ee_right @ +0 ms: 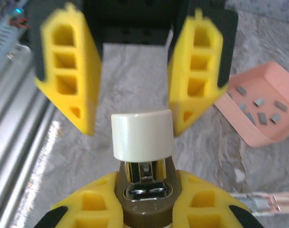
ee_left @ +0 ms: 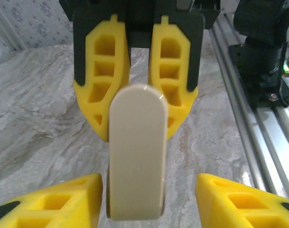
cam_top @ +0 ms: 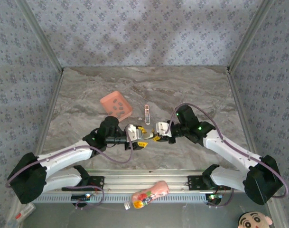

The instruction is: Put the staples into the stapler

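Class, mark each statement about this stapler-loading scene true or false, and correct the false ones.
1. The right gripper grips the stapler. True.
2. The left gripper is clamped on the stapler. False: it is open around it.
3. The staples lie in the salmon-pink tray. True.
4. The pink bottle stands inside the tray. False: it lies well outside the tray, on the near side.

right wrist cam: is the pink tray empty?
No, several dark-grey staples lie inside the pink tray.
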{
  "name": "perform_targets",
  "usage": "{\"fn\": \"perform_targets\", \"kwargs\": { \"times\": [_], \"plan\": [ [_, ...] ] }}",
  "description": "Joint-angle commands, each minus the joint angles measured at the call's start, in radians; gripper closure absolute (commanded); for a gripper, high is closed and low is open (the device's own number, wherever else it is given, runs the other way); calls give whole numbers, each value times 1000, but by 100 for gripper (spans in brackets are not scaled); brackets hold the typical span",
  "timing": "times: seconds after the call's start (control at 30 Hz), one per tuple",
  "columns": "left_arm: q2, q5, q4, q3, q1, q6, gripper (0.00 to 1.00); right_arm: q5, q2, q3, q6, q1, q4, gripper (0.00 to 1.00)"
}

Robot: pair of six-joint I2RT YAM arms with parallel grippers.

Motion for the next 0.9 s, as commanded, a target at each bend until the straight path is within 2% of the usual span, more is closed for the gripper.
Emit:
{"fn": "perform_targets", "kwargs": {
  "times": [0.0,0.1,0.27,0.87],
  "plan": [
    [-48,-131,-125,67,-33,57,44,208,-28,11,23,40,-22,93],
    [-71,-167,-152,63,-51,81,44,282,-22,14,24,80,-36,93],
    [-69,-176,-144,58,-61,83,45,321,1,30,27,126,-48,94],
    [-3,-134,-84,76,-74,58,52,270,35,41,41,159,-4,95]
  ]
}}
